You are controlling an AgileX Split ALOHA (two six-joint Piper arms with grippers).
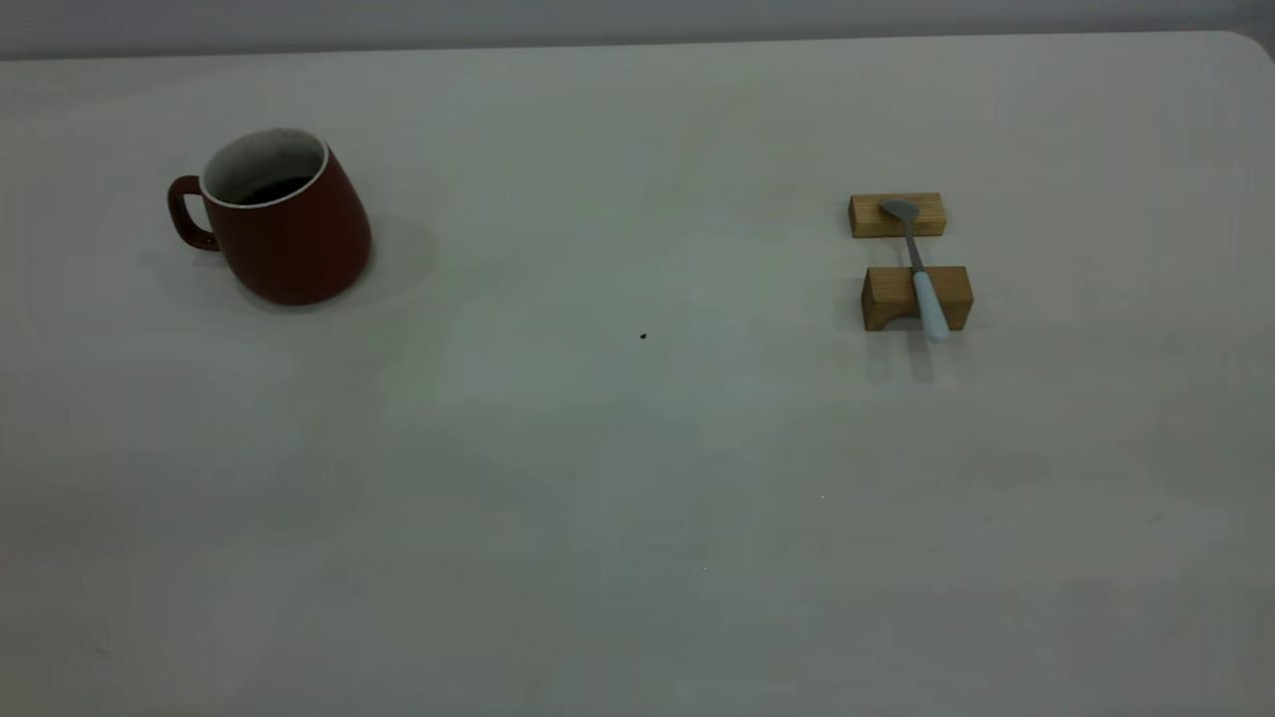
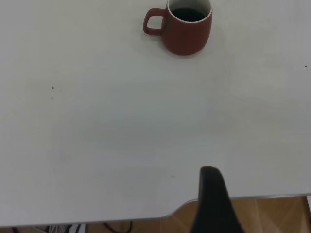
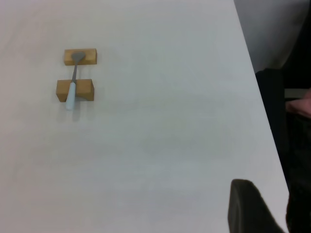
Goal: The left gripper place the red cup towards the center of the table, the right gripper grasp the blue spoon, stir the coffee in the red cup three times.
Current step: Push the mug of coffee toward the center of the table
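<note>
My left pincer (image 2: 214,204), its grip state impossible to tell, hangs back at the table (image 1: 637,498) edge, the red cup (image 1: 284,219) well ahead, handle outward.

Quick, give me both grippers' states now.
Left gripper: cannot be told; only a dark tip shows, far from the red cup.
Right gripper: part open, far from the blue spoon.

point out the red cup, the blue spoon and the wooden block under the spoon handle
red cup (image 1: 299,244), exterior view, on its outer wall
blue spoon (image 1: 930,309), exterior view, on its pale handle
wooden block (image 1: 887,297), exterior view, on its front face
</note>
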